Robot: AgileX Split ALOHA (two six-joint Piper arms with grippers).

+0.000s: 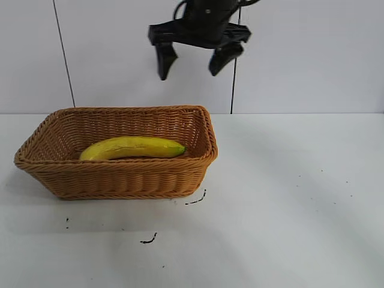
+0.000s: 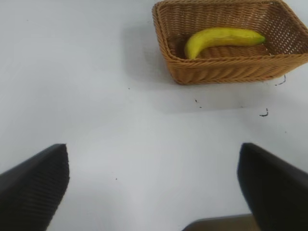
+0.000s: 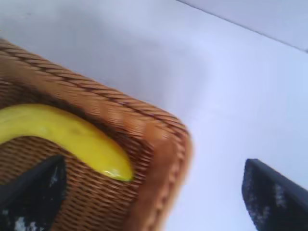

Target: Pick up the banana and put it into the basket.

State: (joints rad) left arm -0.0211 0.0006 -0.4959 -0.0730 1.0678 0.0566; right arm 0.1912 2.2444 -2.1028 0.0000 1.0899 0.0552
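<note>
The yellow banana [image 1: 132, 147] lies lengthwise inside the tan wicker basket [image 1: 120, 180], its greenish tip toward the basket's right end. High above that end hangs my right gripper [image 1: 193, 65], open and holding nothing. In its wrist view the banana [image 3: 72, 137] and the basket's braided corner [image 3: 159, 144] lie below the spread jaws. My left gripper [image 2: 154, 187] is open over bare table, well away from the basket [image 2: 221, 72]; the banana [image 2: 219, 39] shows inside it. The left arm is out of the exterior view.
The white table [image 1: 288, 198] carries a few small dark marks [image 1: 195, 198] in front of the basket. A white wall with thin dark cables [image 1: 63, 54] rises behind. Open room lies to the right of the basket.
</note>
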